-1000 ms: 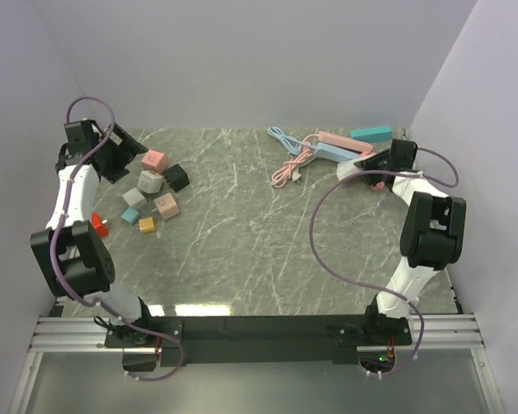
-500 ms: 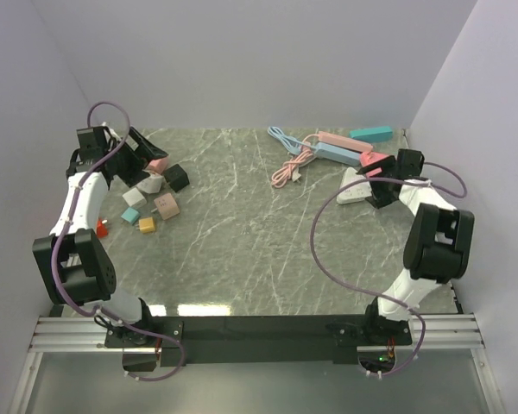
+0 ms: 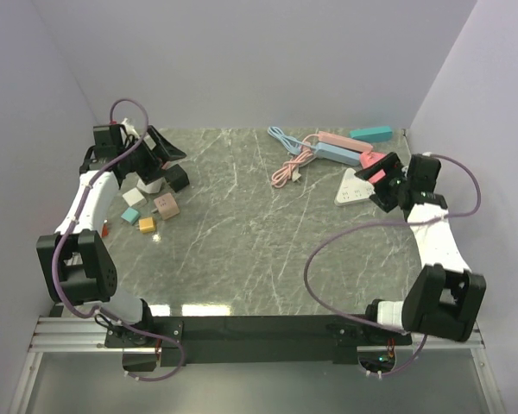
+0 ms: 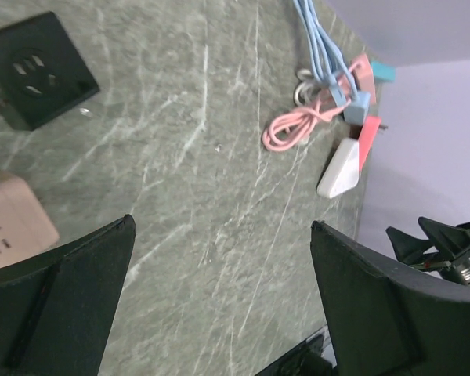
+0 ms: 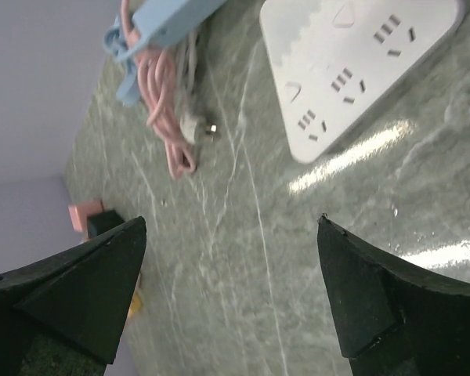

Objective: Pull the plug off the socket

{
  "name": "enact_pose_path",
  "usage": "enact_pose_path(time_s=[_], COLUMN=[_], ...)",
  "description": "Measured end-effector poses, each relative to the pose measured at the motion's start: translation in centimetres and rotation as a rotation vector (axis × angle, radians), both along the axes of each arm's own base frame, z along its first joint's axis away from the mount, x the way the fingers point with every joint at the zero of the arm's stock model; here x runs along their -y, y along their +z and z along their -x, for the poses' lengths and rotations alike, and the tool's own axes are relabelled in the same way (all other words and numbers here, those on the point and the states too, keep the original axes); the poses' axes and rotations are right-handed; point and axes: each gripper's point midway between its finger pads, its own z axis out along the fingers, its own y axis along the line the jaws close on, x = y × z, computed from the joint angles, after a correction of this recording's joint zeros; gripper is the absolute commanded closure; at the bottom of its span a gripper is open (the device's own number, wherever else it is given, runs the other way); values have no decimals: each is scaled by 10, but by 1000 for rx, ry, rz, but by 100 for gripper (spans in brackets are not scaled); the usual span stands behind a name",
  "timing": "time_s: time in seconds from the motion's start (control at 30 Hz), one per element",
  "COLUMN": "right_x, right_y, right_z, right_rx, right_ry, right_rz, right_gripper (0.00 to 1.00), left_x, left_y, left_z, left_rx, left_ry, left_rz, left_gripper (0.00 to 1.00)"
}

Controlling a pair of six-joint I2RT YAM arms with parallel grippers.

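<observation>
Both the left hand (image 4: 221, 225) and right hand (image 5: 229, 227) stand spread, empty. The white socket strip (image 5: 360, 63) lies far right on the desk (image 5: 313, 258) — outlets bare — so back the right hand off without nudging it.

The surface (image 3: 259, 250) is grey-green stone with pale lines. On its left side, small blocks lie close together: a black block (image 3: 177, 178), a pink block (image 3: 165, 205) and a yellow block (image 3: 146, 225). At the far right lie a white socket strip (image 3: 354, 187), a blue strip (image 3: 332, 153) and a curly pink cord (image 3: 287, 170).
</observation>
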Motion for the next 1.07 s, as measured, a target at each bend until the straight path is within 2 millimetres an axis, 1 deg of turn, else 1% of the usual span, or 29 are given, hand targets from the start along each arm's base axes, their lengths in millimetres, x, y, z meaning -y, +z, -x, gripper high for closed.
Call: enact_pose_path(time_s=[0.1, 0.2, 0.3, 0.37, 0.43, 0.5, 0.67, 0.8, 0.93, 1.07], right_x=[-12, -20, -26, -29, -31, -33, -36, -38, -37, -35], right_y=[5, 19, 30, 36, 36, 31, 19, 12, 13, 17], right_z=[22, 41, 59, 71, 82, 91, 104, 111, 113, 112], right_rx=[33, 99, 153, 194, 222, 228, 202, 184, 192, 195], right_ry=[61, 108, 133, 146, 151, 152, 159, 173, 179, 182], right_rz=[7, 33, 62, 82, 98, 103, 105, 121, 147, 164], right_gripper=[4, 3, 1, 0, 0, 0, 0, 0, 0, 0], left_x=[11, 21, 27, 29, 32, 34, 39, 42, 44, 46], left_y=[1, 10, 29, 46, 65, 82, 110, 128, 143, 148], left_z=[3, 8, 16, 23, 33, 44, 73, 90, 102, 106], left_rx=[9, 32, 81, 126, 183, 237, 341, 413, 470, 487], left_ry=[-35, -65, -89, -98, -114, -127, -154, -170, -183, -186], left_rz=[-7, -9, -6, -7, -6, -10, -18, -27, -37, -42], left_gripper=[1, 1, 1, 1, 1, 1, 1, 1, 0, 0])
